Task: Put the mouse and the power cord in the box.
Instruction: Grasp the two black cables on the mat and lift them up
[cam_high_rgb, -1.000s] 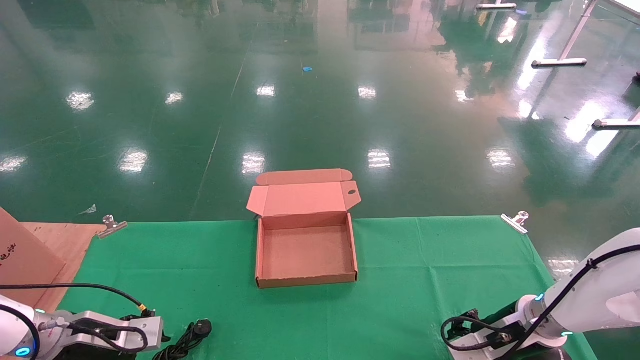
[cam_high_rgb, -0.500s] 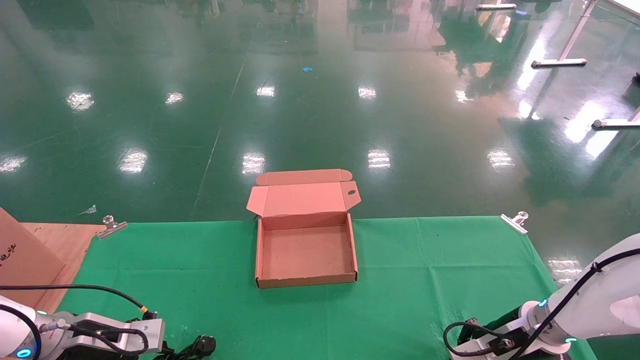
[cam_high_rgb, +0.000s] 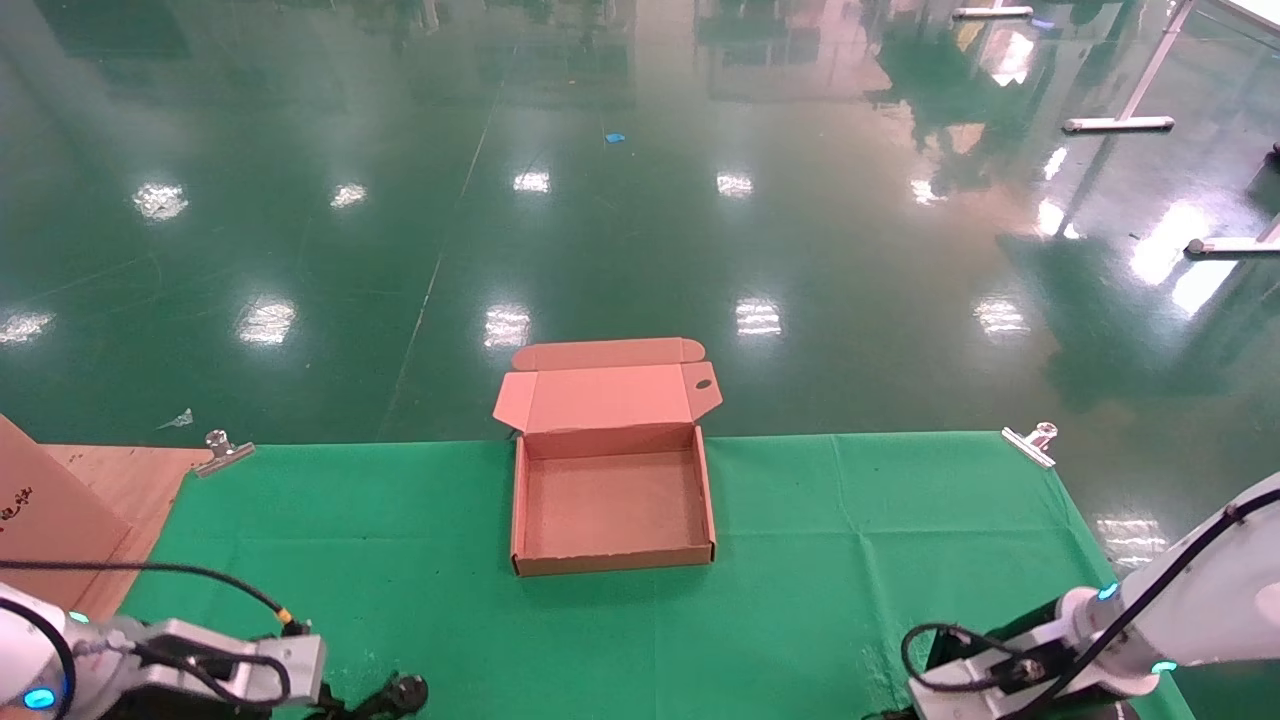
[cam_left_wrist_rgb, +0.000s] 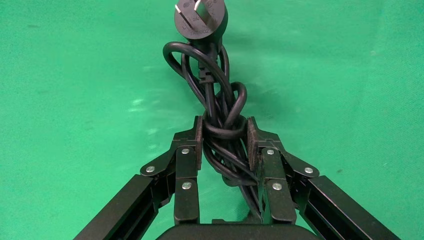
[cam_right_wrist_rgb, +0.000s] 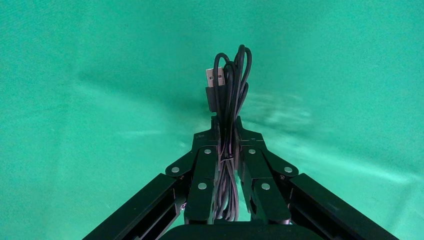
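The box (cam_high_rgb: 610, 497) lies open in the middle of the green cloth, nothing in it, its lid (cam_high_rgb: 606, 392) folded back past the far edge. At the near left, my left gripper (cam_left_wrist_rgb: 224, 131) is shut on the power cord (cam_left_wrist_rgb: 216, 97), a thick black bundle. Its round plug (cam_left_wrist_rgb: 200, 20) points away from the fingers, and the plug (cam_high_rgb: 408, 690) also shows in the head view. At the near right, my right gripper (cam_right_wrist_rgb: 226, 131) is shut on a thin coiled cable (cam_right_wrist_rgb: 231, 85) with a USB plug (cam_right_wrist_rgb: 215, 77). The mouse's body is hidden.
The green cloth (cam_high_rgb: 850, 560) is held by metal clips at the far left corner (cam_high_rgb: 222, 450) and the far right corner (cam_high_rgb: 1032, 443). A brown board (cam_high_rgb: 60, 510) lies past the cloth's left edge. Shiny green floor lies beyond the far edge.
Both wrists have risen slightly. The right one has also drifted right. The cord's loops have mostly slipped out of the head view, leaving mainly the plug.
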